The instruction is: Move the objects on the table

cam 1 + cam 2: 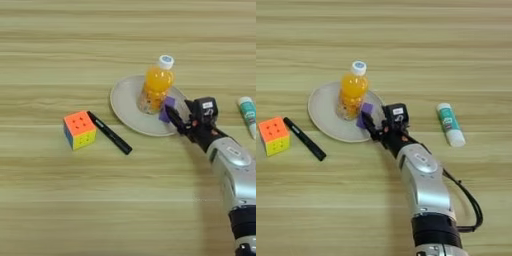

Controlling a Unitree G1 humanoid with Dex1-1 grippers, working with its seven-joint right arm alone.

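Right now the gripper (369, 121) is releasing the purple block (365, 114) over the plate's (125, 105) right rim, beside the upright juice bottle (156, 85). Left of the plate, the marker (109, 132) lies slanting toward the near edge, touching the cube (79, 130). Any writing on the tube (450, 124) is unreadable.

The right arm (423, 187) has a smooth silver forearm shell, a black ribbed collar near its base, a looping black cable alongside, and a boxy black gripper (376, 127) with two black fingers.
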